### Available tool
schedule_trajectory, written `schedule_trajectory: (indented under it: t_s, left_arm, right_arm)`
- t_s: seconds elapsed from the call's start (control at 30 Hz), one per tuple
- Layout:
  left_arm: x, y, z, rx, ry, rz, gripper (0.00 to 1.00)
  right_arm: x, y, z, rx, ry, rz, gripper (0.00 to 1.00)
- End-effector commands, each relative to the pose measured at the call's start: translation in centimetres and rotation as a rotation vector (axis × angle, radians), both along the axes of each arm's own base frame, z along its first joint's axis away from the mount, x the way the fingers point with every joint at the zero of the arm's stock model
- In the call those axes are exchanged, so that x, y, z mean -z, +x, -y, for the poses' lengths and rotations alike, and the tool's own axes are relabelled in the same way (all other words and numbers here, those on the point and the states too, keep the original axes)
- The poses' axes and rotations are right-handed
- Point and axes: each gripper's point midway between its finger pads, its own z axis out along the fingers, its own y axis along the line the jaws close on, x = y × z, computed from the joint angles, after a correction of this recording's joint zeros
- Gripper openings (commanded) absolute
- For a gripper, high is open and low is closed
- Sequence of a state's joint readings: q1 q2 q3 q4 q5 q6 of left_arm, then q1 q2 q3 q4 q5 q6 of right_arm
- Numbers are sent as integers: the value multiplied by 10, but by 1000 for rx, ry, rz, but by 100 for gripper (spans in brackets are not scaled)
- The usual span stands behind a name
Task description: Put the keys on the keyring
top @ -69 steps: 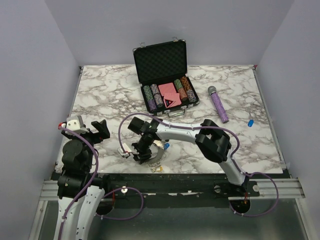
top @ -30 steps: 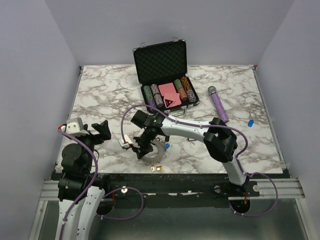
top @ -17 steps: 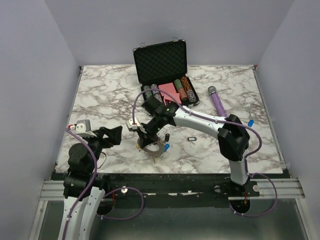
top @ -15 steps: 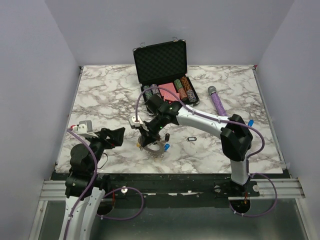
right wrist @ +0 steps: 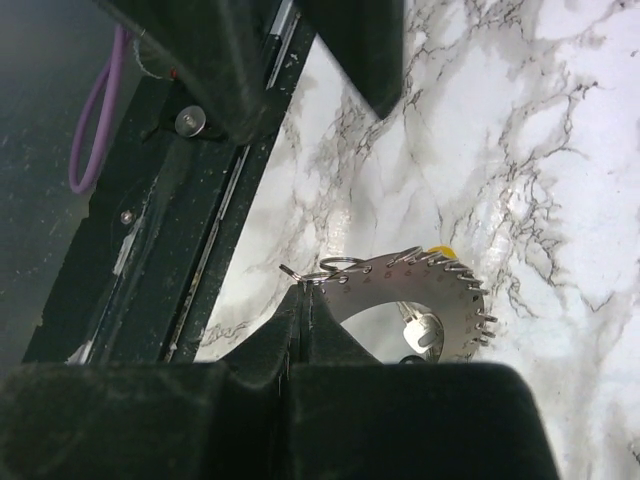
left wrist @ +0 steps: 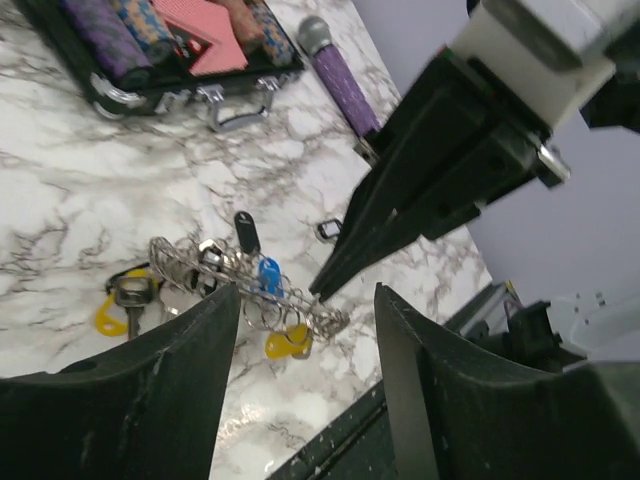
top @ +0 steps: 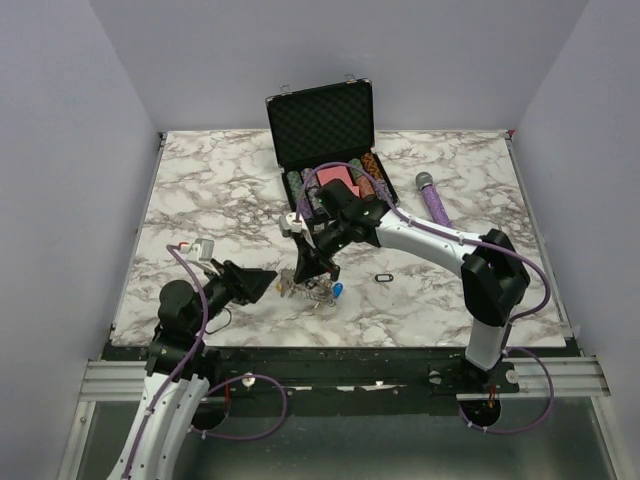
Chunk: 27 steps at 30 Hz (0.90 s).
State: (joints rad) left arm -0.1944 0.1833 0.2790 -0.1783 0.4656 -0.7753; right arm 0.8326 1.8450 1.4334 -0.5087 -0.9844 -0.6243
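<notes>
Near the front edge of the marble tabletop [top: 200, 190], the left tool [top: 258, 283] hovers with its jaws parted and nothing between them, aimed at the keyring [top: 316, 288] just beyond its tips. The toothed silver ring is held in the air over the front middle of the tabletop. One end is met by the right tool [top: 303, 274], whose fingers are pinched shut on the rim and appear to hold it tilted. Several of the keys [top: 337, 291] cluster at the ring: a blue key [left wrist: 268, 277] and a black key [left wrist: 246, 232] against its fringe, a yellow key [left wrist: 288, 343] under the end nearest the right tool, and another yellow key [left wrist: 108, 316] at the opposite end. Whether any of them is truly threaded cannot be told from these views, so the job looks partly done at best, with the left tool apparently lining up to help. Farther back, a small dark loop [top: 383, 278] lies apart on the marble. Beyond it stand the open chip case [top: 325, 125] and a purple microphone [top: 436, 210].
</notes>
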Motion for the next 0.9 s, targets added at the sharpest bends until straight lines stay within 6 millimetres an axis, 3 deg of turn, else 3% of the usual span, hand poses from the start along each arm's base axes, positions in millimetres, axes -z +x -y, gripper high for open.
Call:
schedule_trajectory:
  t_s: [0.0, 0.33, 0.87]
  left_arm:
    - [-7, -18, 26, 166, -7, 85, 63]
    - [15, -22, 50, 236, 74, 176, 43]
    - [8, -13, 56, 238, 121, 243, 41]
  right_arm:
    - [-25, 5, 3, 24, 86, -20, 0]
    - [-30, 10, 12, 44, 114, -51, 1]
    - [-40, 7, 14, 42, 142, -76, 0]
